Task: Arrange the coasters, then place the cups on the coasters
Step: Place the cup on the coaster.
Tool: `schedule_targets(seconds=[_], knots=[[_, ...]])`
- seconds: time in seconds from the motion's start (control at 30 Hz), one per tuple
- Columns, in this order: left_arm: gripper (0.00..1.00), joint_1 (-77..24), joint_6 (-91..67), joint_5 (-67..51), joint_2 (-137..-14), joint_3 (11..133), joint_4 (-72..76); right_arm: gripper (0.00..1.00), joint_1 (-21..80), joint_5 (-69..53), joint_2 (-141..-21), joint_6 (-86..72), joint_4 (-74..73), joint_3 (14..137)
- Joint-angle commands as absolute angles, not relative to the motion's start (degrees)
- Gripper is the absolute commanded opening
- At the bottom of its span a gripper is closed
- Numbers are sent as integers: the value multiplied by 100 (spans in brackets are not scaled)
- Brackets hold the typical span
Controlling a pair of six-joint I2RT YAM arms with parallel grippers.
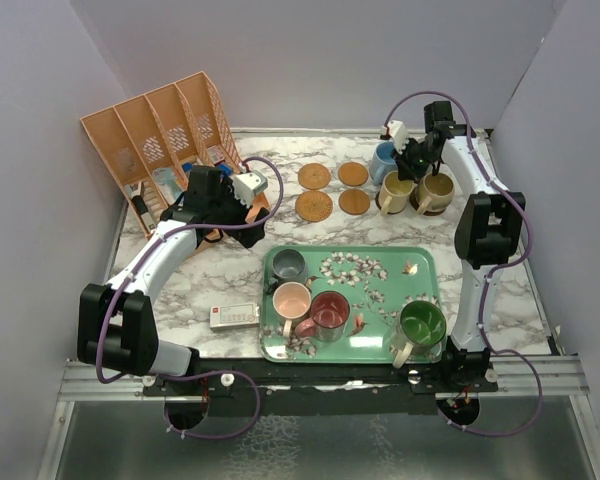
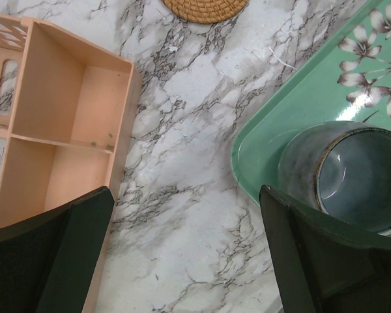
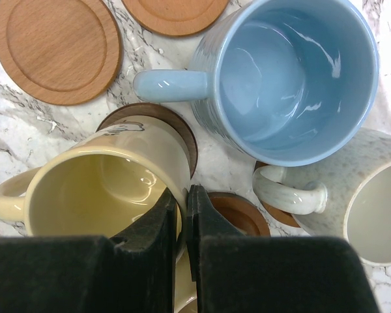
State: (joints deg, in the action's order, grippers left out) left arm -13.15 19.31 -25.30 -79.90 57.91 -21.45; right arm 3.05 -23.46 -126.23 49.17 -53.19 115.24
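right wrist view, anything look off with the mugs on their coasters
The yellow mug, pinched at its rim by the right gripper, is off-centre over the dark coaster, which pokes out on one side. No spills or damage show.

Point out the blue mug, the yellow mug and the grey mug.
blue mug (image 3: pixel 287 78): right wrist view, inner floor.
yellow mug (image 3: pixel 98 195): right wrist view, inside wall.
grey mug (image 2: pixel 355 173): left wrist view, inner floor.

The left claw (image 2: pixel 182 261) is wide open above the marble worktop (image 2: pixel 182 130). A grey cup (image 2: pixel 352 176) sits on the green tray (image 2: pixel 293 111). An orange rack (image 2: pixel 58 124) lies left, and a woven coaster (image 2: pixel 205 8) is up top.
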Motion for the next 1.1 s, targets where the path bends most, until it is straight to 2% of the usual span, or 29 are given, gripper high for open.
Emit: schedule_targets(seconds=[0.0, 0.3, 1.07], knots=[[99, -1327, 2017, -2652, -7816, 5707, -2056, 1, 264, -2610, -12682, 4810, -5248, 11812], [99, -1327, 2014, -2651, -7810, 5711, -2048, 3, 264, -2562, -12682, 4867, -5203, 11636], [99, -1327, 1997, -2661, -7736, 5712, -2051, 25, 264, -2544, -12611, 4694, -5117, 11664]])
